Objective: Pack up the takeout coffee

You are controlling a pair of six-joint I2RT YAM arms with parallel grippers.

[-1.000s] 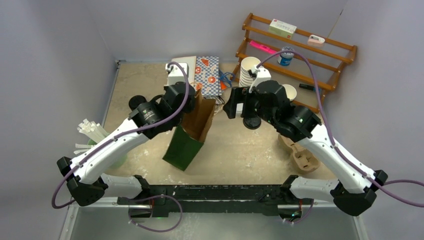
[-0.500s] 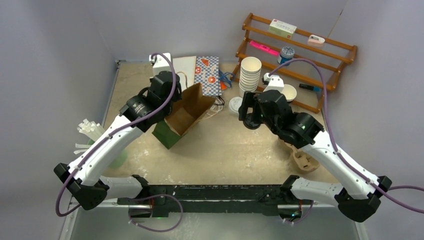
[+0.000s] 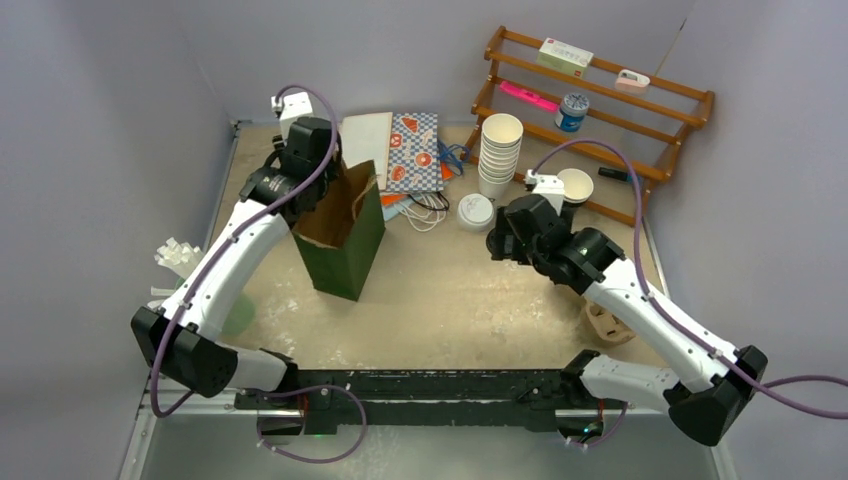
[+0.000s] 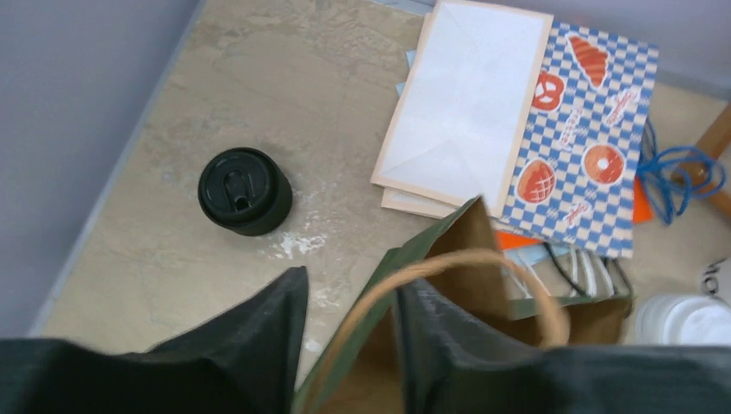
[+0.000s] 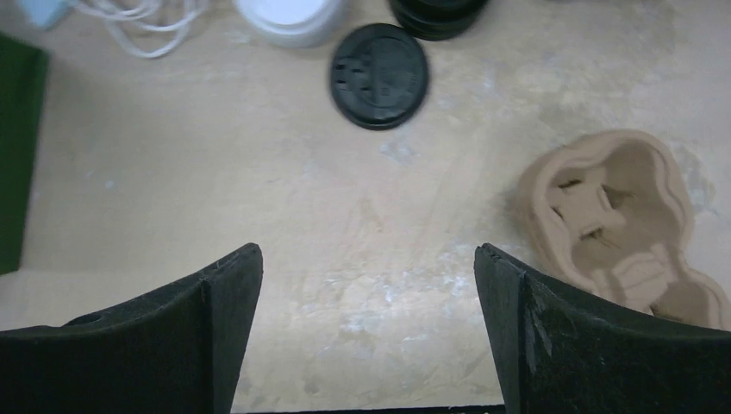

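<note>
A green paper bag [image 3: 343, 245] with a brown inside stands upright and open-topped left of centre. My left gripper [image 3: 330, 178] hangs over its far rim. In the left wrist view the left gripper [image 4: 349, 280] has its jaws apart, with the bag's green rim [image 4: 405, 259] and its paper handle [image 4: 483, 257] running between them, one finger inside the bag. A stack of loose white lids stands on the table right of the bag. My right gripper [image 3: 497, 243] hovers near it, open [image 5: 366, 250] over bare table with nothing between its fingers.
Loose black lids [image 5: 379, 63] lie beside the white lids. Another black lid [image 4: 244, 190] sits far left. Flat printed bags [image 3: 415, 150] and stacked white cups [image 3: 500, 145] stand behind. A wooden rack [image 3: 600, 90] fills the back right, a cardboard cup carrier [image 3: 610, 320] the right, and straws [image 3: 175, 260] the left.
The left arm has swung the bag from tilted to upright and moved back and left, and its jaws have parted. The right arm has drawn back to the right.
</note>
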